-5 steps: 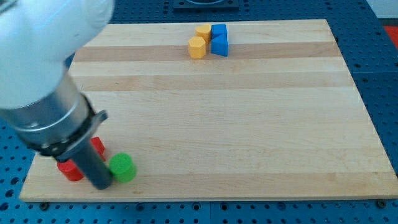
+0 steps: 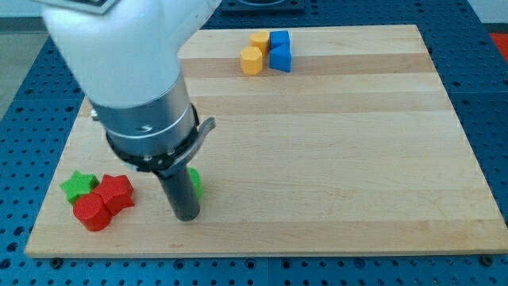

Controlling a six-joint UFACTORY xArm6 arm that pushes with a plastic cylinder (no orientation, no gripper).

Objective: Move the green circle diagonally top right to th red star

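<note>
Rod position: my tip [image 2: 186, 216] sits touching the green circle [image 2: 195, 184], which shows only as a sliver on the rod's right, near the view's bottom left. I carry no pincer; nothing is held. Red star [image 2: 117, 192] lies left of both.

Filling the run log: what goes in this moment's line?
my tip against green circle | red star at its left | not yet placed

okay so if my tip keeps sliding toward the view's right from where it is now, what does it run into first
My tip would meet the green circle first, if anything: it peeks out just right of the rod, apparently slightly behind. Depth is unclear, so it may slip past; beyond it, bare wooden board.
</note>
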